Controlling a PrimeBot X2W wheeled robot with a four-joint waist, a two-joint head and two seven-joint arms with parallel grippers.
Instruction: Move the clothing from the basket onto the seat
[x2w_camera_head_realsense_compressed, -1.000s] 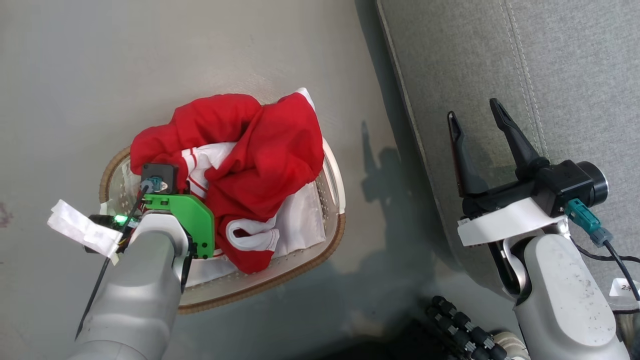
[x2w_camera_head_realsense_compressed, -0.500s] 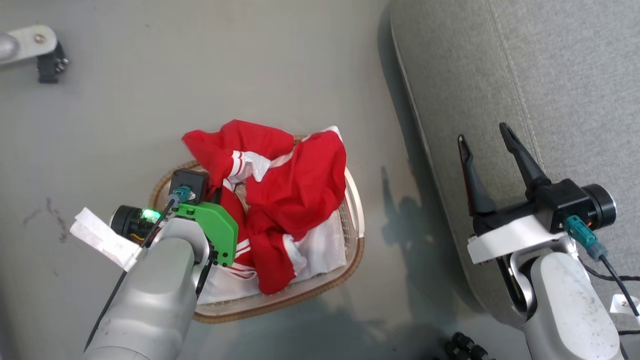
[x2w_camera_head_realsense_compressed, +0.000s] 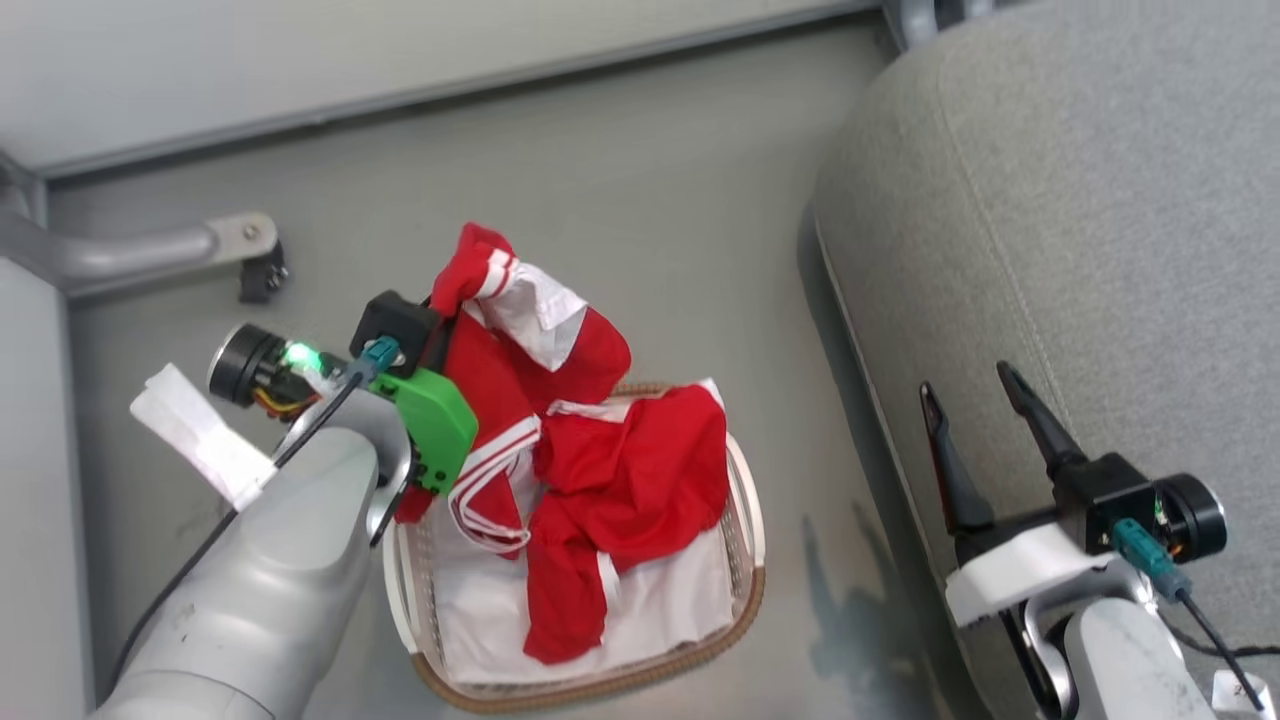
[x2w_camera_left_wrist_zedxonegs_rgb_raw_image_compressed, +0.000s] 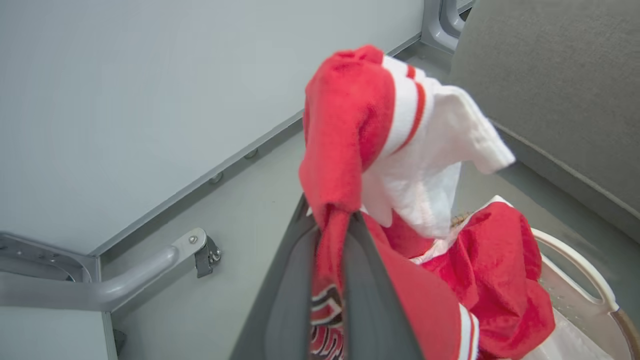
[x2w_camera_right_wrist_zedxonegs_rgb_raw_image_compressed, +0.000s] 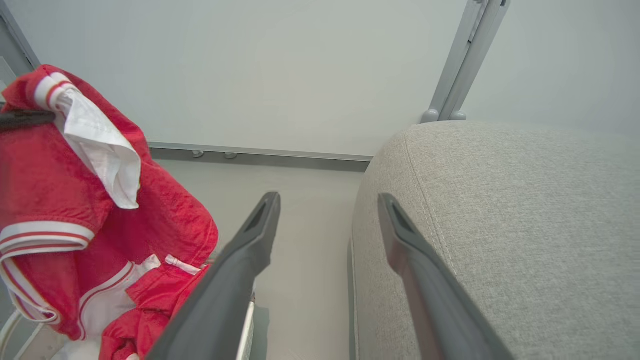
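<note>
Grey floor (x2w_camera_head_realsense_compressed: 620, 200) — pale wall (x2w_camera_head_realsense_compressed: 300, 50), grey seat (x2w_camera_head_realsense_compressed: 1100, 200).

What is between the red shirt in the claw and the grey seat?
Nothing visible: just floor lies between the clothing pinched in the left claw and the seat. The right claw sits aside, open.

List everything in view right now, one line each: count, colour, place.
floor: one, grey, below everything
wall: one, pale grey, along the far side
seat: one, grey, on the right
basket: one, white with brown rim, on the floor left of the seat
liner: one, white, inside the basket
raised garment: one, red and white, pinched, hanging over the basket
second garment: one, red and white, heaped in the basket
metal bar: one, grey, far left by the wall
left gripper: one, dark, shut on the raised garment
right gripper: one, dark, open, at the seat's edge
</note>
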